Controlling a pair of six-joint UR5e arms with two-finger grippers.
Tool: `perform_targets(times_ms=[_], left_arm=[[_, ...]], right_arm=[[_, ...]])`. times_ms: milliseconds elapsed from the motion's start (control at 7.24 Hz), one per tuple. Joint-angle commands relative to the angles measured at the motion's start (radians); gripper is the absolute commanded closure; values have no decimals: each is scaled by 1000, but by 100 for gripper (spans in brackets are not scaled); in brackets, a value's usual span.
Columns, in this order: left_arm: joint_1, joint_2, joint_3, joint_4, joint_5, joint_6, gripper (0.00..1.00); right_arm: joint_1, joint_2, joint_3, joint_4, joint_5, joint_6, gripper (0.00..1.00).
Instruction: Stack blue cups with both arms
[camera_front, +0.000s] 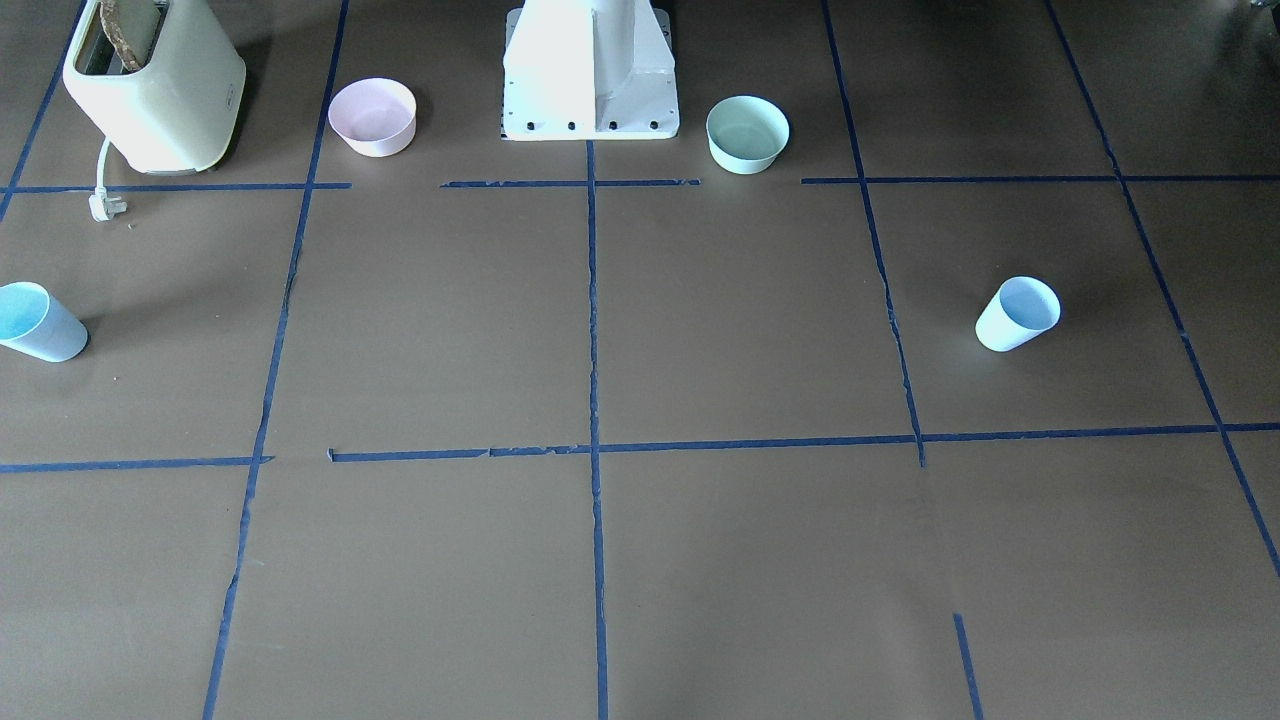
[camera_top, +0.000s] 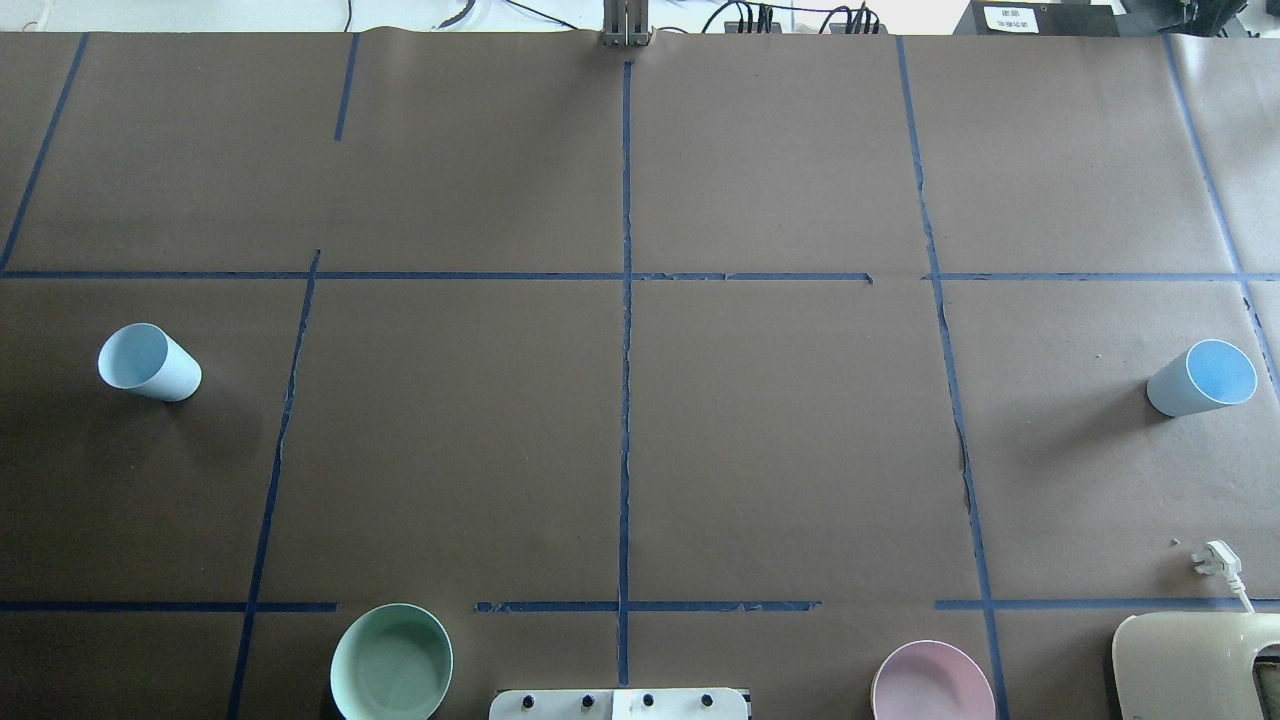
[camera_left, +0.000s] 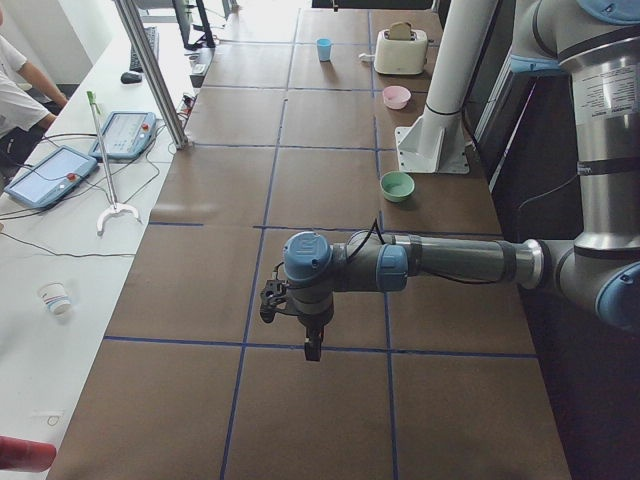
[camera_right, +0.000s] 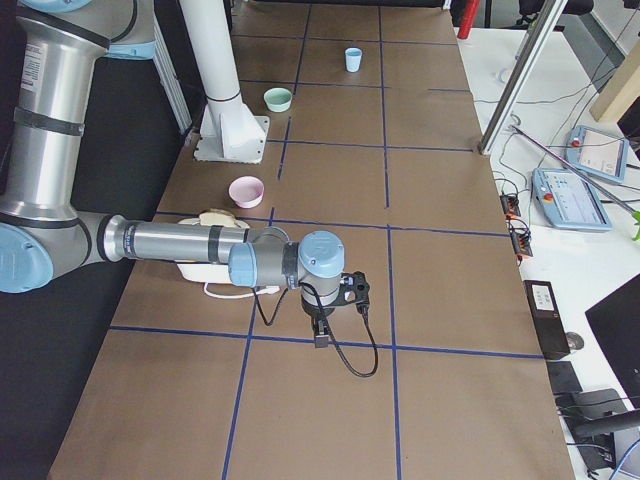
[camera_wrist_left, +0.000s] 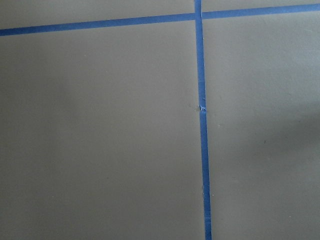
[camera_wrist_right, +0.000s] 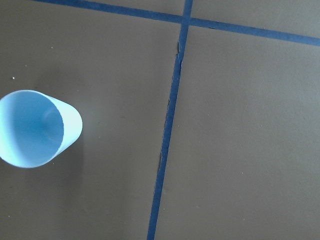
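Two pale blue cups stand upright on the brown table, far apart. One cup (camera_top: 150, 362) is at the robot's left, also in the front view (camera_front: 1017, 313) and far off in the exterior right view (camera_right: 352, 59). The other cup (camera_top: 1200, 378) is at the robot's right, also in the front view (camera_front: 38, 322), the exterior left view (camera_left: 323, 49) and the right wrist view (camera_wrist_right: 37, 127). The left gripper (camera_left: 313, 350) and the right gripper (camera_right: 321, 340) hang above the table and show only in the side views. I cannot tell whether they are open or shut.
A cream toaster (camera_front: 155, 85) with its loose plug (camera_front: 103, 205), a pink bowl (camera_front: 373, 116), a mint green bowl (camera_front: 747, 133) and the white pedestal (camera_front: 590, 70) stand along the robot's side. Blue tape lines grid the table. Tablets and an operator are beside the table in the exterior left view.
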Motion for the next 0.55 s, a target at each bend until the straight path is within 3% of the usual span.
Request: perform_targets(times_ms=[0,138,276,415], left_arm=[[3,-55,6,-122,6,-6,0],[9,-59,16,-173,-18,-8,0],[64,-59,32,-183,-137,-81,0],[91,-68,18,-207,-147,-203,0]], right_arm=[[0,17,-3,86,0,8,0],[0,17,-3,119,16,9,0],[0,7,-6,122,41,5,0],[0,5,-3,122,44,9,0]])
